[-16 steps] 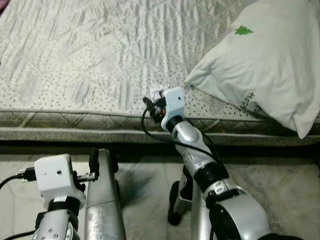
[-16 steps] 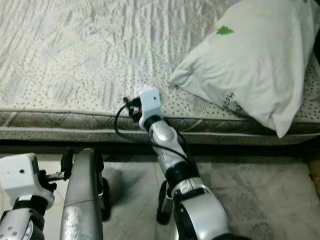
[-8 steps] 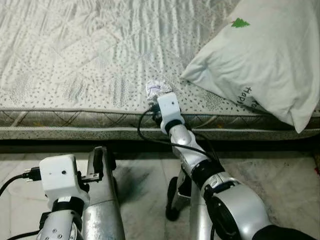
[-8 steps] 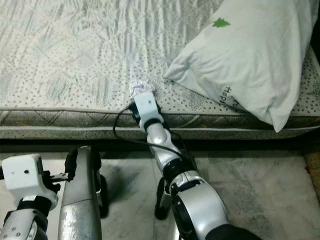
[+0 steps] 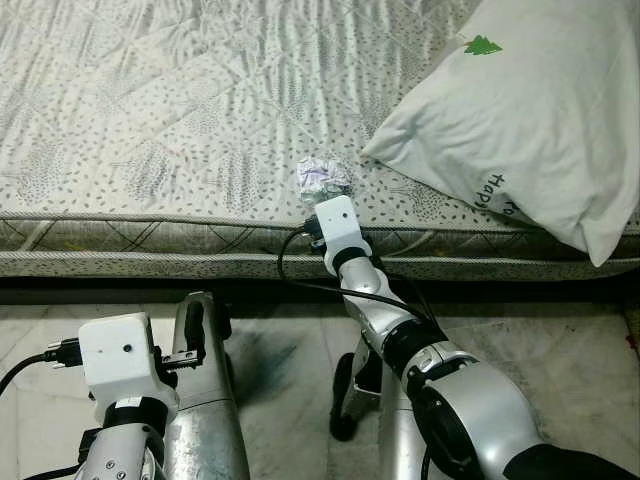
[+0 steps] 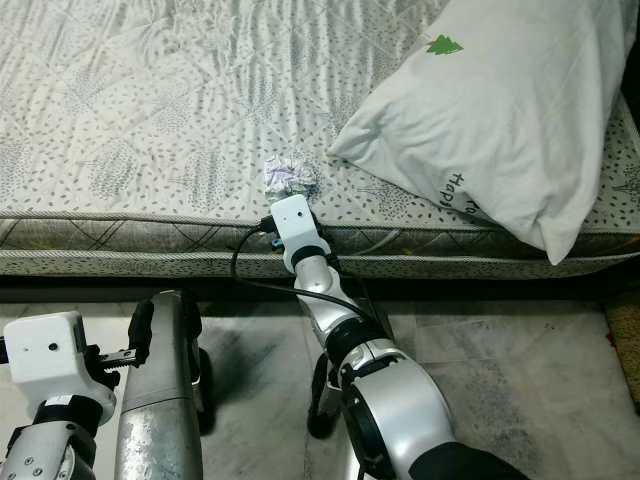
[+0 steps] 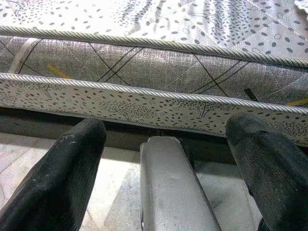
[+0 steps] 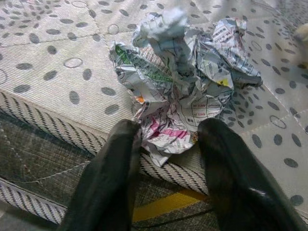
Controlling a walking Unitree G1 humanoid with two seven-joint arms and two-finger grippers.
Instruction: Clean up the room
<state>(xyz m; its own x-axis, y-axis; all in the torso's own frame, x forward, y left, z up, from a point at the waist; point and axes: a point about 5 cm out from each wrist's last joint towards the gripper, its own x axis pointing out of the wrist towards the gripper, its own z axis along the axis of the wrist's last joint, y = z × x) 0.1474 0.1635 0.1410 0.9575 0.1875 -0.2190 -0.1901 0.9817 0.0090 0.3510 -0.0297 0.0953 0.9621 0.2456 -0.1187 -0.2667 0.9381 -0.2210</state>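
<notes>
**Right gripper lined up on bed litter**

Left eye view: a crumpled paper ball (image 5: 322,177) lies at the bed's (image 5: 150,120) near edge, beside the pillow (image 5: 520,120).

Right wrist view: the right gripper (image 8: 168,144) has its jaws apart, bracketing the printed, colourful wad, probably for pickup.

Left wrist view: the left gripper (image 7: 166,159) hangs idle, jaws apart.

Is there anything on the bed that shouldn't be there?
Yes. A crumpled ball of printed paper lies on the mattress near its front edge, just left of the pillow. It looks like litter on an otherwise tidy bed. The right gripper is open right in front of it.
</notes>
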